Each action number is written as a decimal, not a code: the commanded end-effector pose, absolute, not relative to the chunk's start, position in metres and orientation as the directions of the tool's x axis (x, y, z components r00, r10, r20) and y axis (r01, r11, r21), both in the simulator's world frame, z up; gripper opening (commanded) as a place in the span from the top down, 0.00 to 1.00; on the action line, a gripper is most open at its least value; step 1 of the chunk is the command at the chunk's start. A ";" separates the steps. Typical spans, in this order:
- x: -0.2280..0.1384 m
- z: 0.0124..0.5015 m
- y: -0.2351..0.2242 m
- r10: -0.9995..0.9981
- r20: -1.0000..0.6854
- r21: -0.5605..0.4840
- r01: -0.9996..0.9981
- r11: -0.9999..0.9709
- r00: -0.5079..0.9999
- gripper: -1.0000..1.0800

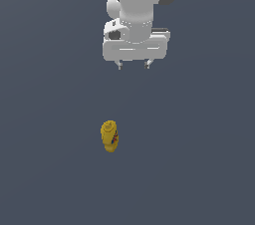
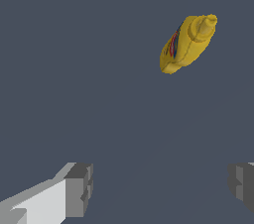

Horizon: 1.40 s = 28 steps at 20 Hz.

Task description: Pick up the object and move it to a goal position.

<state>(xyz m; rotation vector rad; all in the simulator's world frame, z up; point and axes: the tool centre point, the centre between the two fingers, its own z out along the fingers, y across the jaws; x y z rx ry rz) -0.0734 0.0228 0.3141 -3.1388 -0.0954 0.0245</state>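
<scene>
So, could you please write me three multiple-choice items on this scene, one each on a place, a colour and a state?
1. In the exterior view, where is the bottle relative to the gripper?
A. Between its fingers
B. Lower in the picture, apart from it
C. Above it

2. What is the bottle's main colour?
A. Green
B. White
C. Yellow

3. What state is the gripper in?
A. Open and empty
B. Shut on the bottle
C. Shut on nothing

Answers:
1. B: a stretch of bare grey surface separates bottle and gripper.
2. C: the body and cap are yellow, with a red-and-blue label.
3. A: the wrist view shows the fingers wide apart with nothing between them.
</scene>
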 end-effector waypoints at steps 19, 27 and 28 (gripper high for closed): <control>-0.062 0.322 0.050 0.072 0.004 -0.023 0.072 -0.997 0.997 0.04; -0.025 0.309 0.030 0.010 0.003 -0.027 0.010 -1.000 1.000 0.04; -0.019 0.306 0.026 -0.001 0.002 -0.027 -0.001 -1.000 1.000 0.04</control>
